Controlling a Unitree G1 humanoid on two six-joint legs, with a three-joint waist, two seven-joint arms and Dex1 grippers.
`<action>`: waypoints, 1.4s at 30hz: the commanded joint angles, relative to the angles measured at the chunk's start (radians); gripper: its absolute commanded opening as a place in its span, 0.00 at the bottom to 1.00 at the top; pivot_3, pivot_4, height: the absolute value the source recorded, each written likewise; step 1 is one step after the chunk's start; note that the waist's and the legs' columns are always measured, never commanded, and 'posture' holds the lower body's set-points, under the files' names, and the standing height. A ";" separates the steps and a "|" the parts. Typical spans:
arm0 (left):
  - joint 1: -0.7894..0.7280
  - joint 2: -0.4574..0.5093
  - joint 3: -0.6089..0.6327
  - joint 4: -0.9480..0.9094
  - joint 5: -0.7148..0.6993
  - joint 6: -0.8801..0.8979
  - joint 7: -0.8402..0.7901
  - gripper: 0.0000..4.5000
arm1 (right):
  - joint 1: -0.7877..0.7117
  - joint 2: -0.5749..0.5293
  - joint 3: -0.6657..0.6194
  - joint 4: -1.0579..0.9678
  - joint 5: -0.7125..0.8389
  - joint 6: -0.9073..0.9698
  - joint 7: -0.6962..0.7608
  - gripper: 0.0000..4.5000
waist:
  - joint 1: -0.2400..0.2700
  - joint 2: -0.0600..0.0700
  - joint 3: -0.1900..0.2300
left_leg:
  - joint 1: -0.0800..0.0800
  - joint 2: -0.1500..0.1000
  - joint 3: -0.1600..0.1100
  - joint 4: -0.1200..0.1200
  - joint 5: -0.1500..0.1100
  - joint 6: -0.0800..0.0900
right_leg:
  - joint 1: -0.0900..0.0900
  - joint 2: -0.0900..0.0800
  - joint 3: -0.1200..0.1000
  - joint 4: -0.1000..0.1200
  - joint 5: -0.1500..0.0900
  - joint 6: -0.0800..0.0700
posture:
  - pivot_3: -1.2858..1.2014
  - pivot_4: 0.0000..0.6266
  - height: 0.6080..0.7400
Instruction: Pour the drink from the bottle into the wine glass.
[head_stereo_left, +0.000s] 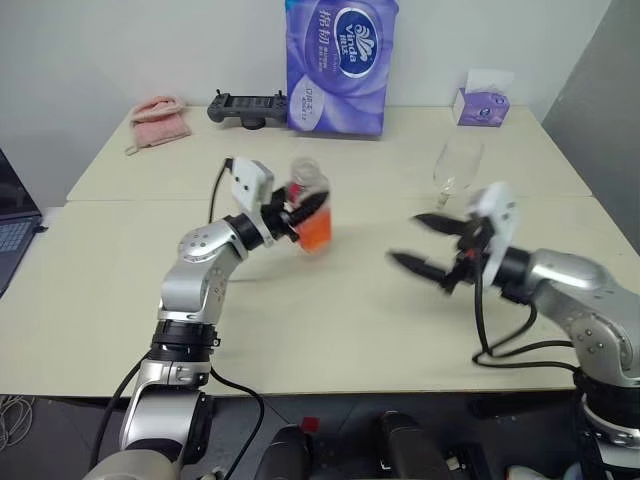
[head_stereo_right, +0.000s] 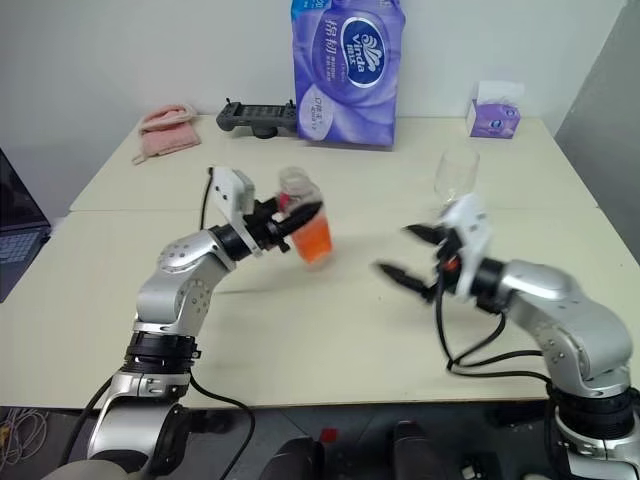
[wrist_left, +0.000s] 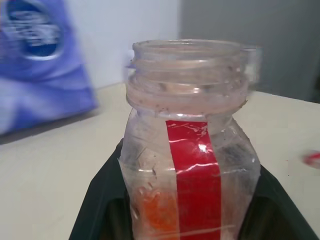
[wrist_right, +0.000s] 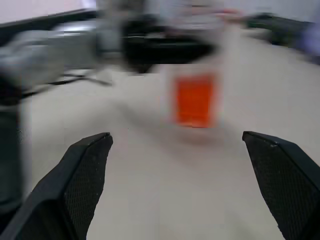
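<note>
Two black fingers of the left gripper (head_stereo_left: 300, 213) clamp the uncapped bottle (head_stereo_left: 310, 205), orange drink (head_stereo_left: 314, 232) low inside. Right of the bottle, the right gripper (head_stereo_left: 428, 245) gapes empty; the wine glass (head_stereo_left: 457, 165) stands beyond it.

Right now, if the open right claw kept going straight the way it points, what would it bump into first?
Probably the bottle with orange drink, held in the left claw. It sits straight ahead between the right claw's open fingers, though depth is unclear.
</note>
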 joint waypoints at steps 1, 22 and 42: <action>-0.038 0.042 0.092 0.072 0.037 -0.092 0.094 0.38 | -0.100 0.160 0.096 0.108 -0.102 -0.051 -0.156 1.00 | -0.003 0.000 0.000 | 0.000 0.000 0.001 0.000 0.000 0.000 | 0.000 0.000 0.001 0.000 0.000 0.000 | 0.52 0.24 1.00; 0.036 0.056 0.167 0.291 0.056 -0.268 0.138 0.89 | -0.162 0.332 0.185 0.300 -0.345 -0.153 -0.283 1.00 | 0.013 -0.002 -0.001 | -0.004 -0.007 0.000 0.001 0.000 -0.002 | -0.005 -0.009 0.000 0.003 0.003 -0.005 | 0.52 0.24 1.00; 0.311 0.018 0.181 -0.042 0.039 -0.117 0.239 1.00 | -0.098 0.277 0.119 0.337 -0.387 -0.207 -0.263 1.00 | 0.013 -0.002 -0.001 | -0.003 -0.007 0.000 0.000 0.000 -0.002 | -0.004 -0.009 0.001 0.003 0.003 -0.005 | 0.52 0.24 1.00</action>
